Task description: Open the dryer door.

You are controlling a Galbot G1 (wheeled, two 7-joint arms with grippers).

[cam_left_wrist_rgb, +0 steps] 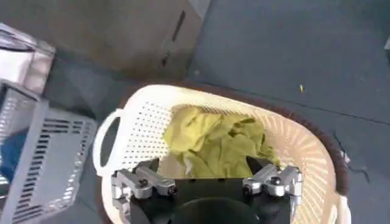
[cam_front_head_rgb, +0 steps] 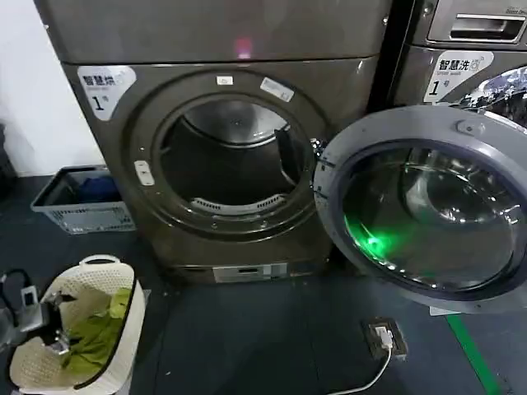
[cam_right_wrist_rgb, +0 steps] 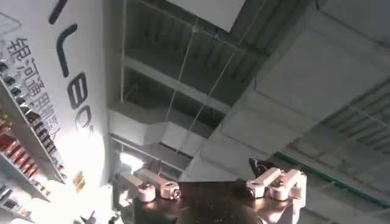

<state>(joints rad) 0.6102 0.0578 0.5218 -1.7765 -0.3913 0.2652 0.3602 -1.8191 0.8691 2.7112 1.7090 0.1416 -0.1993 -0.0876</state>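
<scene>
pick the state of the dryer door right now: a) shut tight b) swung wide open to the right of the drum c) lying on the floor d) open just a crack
b: in the head view the dryer door stands swung wide on its hinge, to the right of the exposed drum opening, its glass facing the camera.

dark floor (cam_front_head_rgb: 272, 329), white wall (cam_front_head_rgb: 25, 82)
</scene>
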